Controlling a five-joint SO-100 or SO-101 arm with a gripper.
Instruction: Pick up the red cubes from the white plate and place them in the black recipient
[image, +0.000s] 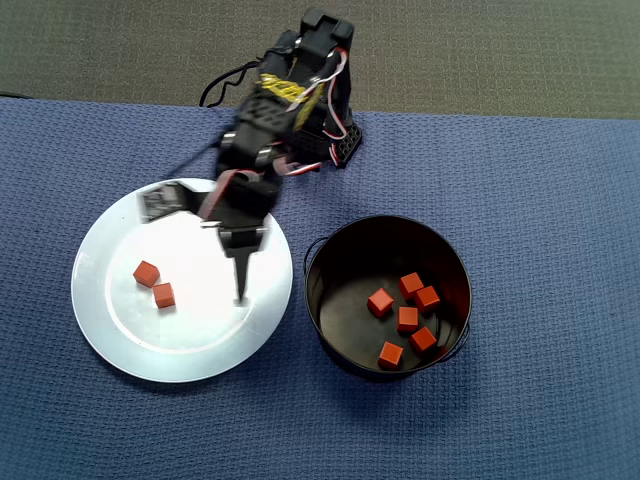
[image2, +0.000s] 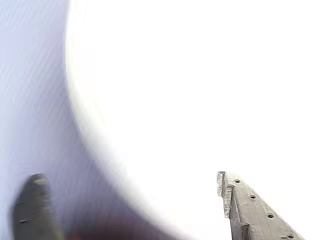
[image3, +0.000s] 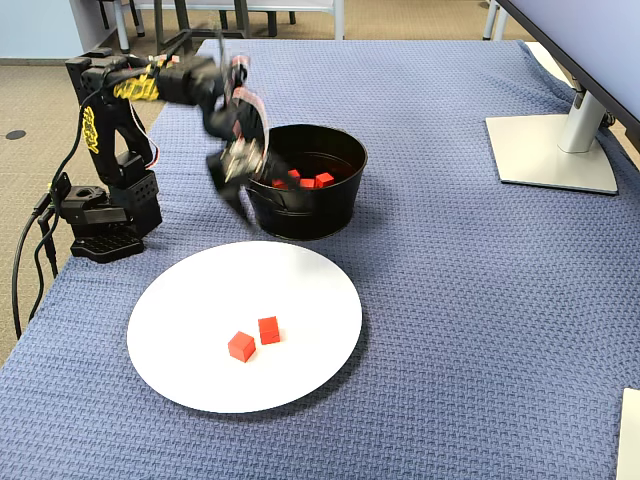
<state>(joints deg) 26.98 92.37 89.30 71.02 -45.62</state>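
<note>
- 2 cubes (image: 155, 284) on the plate (image: 130, 350), touching or nearly so at a corner, in its left half in the overhead view.
- 6 cubes lie in the pot (image: 325, 300), clustered on its floor toward the right side in the overhead view.
- 1 gripper (image: 241, 285), hanging above the plate's right part in the overhead view, between the 2 cubes and the pot; it appears well clear of the plate surface in the fixed view.
- Jaws: parted in the wrist view, a finger (image2: 252, 207) at lower right and the other at lower left with bare plate between; nothing held. The overhead view shows only one dark tip clearly, so the width of the gap is hard to judge.
- Key relation: the 2 cubes lie to the left of the jaws in the overhead view, on the side away from the pot. The coming move, as judged, is a swing leftward and then down.
- Cubes have no long axis; the closeness of the pair makes a clean single pick harder.
- Table (image: 560, 200): blue woven cloth.
- Wrist view: blurred, no cube in sight.
</note>
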